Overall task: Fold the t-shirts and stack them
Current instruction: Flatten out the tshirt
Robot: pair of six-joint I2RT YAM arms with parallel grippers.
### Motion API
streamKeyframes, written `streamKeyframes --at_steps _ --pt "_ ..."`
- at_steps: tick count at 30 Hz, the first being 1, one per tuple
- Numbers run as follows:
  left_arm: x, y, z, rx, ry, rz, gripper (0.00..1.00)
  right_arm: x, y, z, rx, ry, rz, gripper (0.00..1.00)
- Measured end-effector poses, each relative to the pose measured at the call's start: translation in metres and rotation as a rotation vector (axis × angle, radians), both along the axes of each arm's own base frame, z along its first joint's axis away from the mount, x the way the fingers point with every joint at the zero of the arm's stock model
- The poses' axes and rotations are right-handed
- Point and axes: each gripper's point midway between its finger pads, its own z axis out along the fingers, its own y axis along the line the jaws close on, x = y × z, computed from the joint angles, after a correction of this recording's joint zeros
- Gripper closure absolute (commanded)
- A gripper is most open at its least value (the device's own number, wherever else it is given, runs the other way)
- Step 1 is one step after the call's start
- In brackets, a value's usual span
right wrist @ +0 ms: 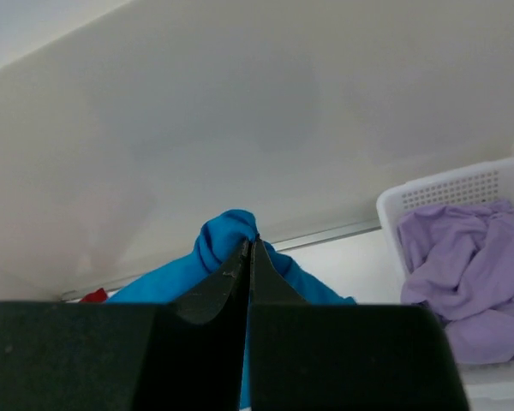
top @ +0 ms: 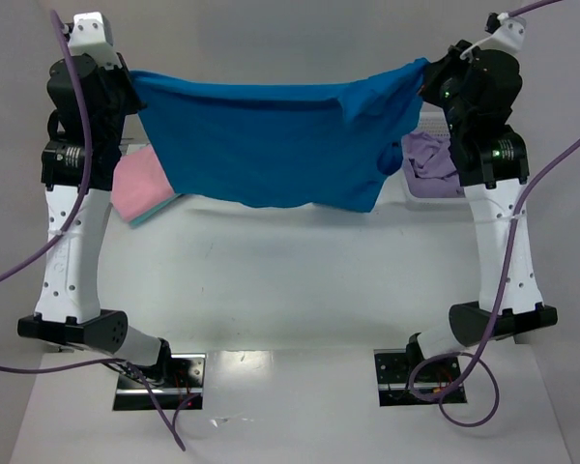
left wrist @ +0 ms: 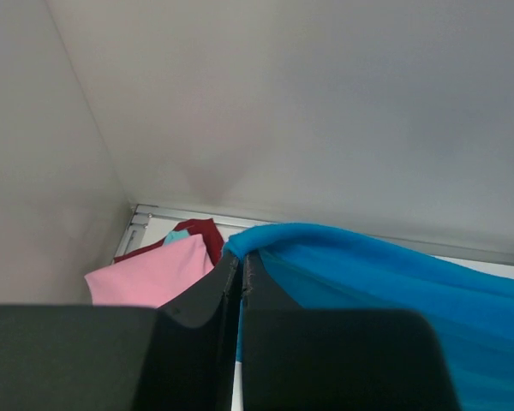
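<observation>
- left gripper: jaws closed, pinching one top corner of the blue t-shirt.
- right gripper: jaws closed on the bunched opposite corner.
- shirt hangs stretched between both arms above the table, hem uneven.
- risk: the bunched corner may slip free, and the drooping hem may crease under on lowering.
</observation>
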Motion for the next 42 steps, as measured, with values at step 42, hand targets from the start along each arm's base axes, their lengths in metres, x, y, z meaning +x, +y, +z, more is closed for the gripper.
streamKeyframes --at_steps 42 --pt "-0.138 0.004 0.072 -0.026 -0.24 -0.037 1.0 -0.152 -0.026 0.091 -0.006 -0.284 0.041 1.0"
